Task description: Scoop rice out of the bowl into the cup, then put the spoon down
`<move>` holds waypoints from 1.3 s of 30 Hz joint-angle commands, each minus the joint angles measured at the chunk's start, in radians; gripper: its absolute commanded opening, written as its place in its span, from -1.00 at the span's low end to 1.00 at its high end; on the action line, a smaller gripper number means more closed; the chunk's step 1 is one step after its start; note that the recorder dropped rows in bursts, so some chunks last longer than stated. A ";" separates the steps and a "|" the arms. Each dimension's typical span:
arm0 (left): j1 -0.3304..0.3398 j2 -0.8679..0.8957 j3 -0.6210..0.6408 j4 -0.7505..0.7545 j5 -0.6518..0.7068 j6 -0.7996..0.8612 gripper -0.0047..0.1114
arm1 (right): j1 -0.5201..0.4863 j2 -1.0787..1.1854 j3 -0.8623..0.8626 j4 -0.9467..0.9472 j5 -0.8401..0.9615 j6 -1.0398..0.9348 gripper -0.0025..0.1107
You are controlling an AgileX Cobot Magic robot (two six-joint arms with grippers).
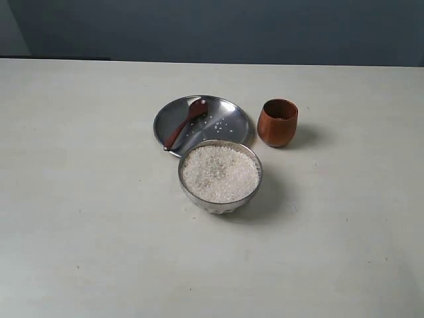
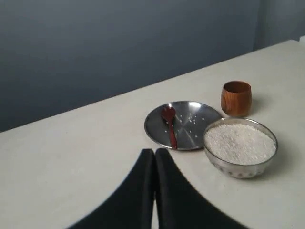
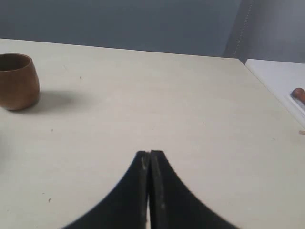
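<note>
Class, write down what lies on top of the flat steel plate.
The wooden spoon and a few stray rice grains lie on the plate; the bowl hides its near edge.

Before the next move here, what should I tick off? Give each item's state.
1. Spoon free to grasp, lying on the plate: ok.
2. Bowl holds rice: ok.
3. Cup upright, apart from the bowl: ok.
4. Left gripper open for a grasp: not ok, shut.
5. Right gripper open: not ok, shut.
6. Rice already in the cup: cannot tell.
</note>
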 commanded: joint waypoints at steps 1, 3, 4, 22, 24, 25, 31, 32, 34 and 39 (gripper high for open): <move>0.000 -0.021 0.048 -0.002 0.014 0.002 -0.91 | -0.004 -0.004 0.002 -0.002 -0.013 -0.006 -0.96; 0.000 -0.021 0.048 0.010 0.021 0.004 -0.91 | -0.004 -0.004 0.002 -0.002 -0.013 -0.006 -0.96; 0.000 -0.021 0.048 0.012 0.021 0.004 -0.91 | -0.004 -0.004 0.002 -0.002 -0.013 -0.006 -0.96; 0.000 -0.021 0.076 0.431 -0.186 -0.257 -0.91 | -0.004 -0.004 0.002 -0.002 -0.011 -0.006 -0.96; 0.000 -0.021 0.110 0.497 -0.195 -0.306 -0.91 | -0.004 -0.004 0.002 -0.002 -0.011 -0.006 -0.96; 0.000 -0.021 0.134 0.521 -0.205 -0.338 -0.91 | -0.004 -0.004 0.002 -0.002 -0.011 -0.006 -0.96; 0.000 -0.021 0.253 0.537 -0.328 -0.417 -0.91 | -0.004 -0.004 0.002 -0.002 -0.013 -0.006 -0.96; 0.000 -0.021 0.266 0.537 -0.348 -0.421 -0.91 | -0.004 -0.004 0.002 -0.002 -0.013 -0.006 -0.96; 0.000 -0.026 0.301 0.537 -0.393 -0.439 -0.91 | -0.004 -0.004 0.002 -0.002 -0.013 -0.006 -0.96; 0.000 -0.075 0.394 0.537 -0.452 -0.475 -0.91 | -0.004 -0.004 0.002 -0.002 -0.013 -0.006 -0.96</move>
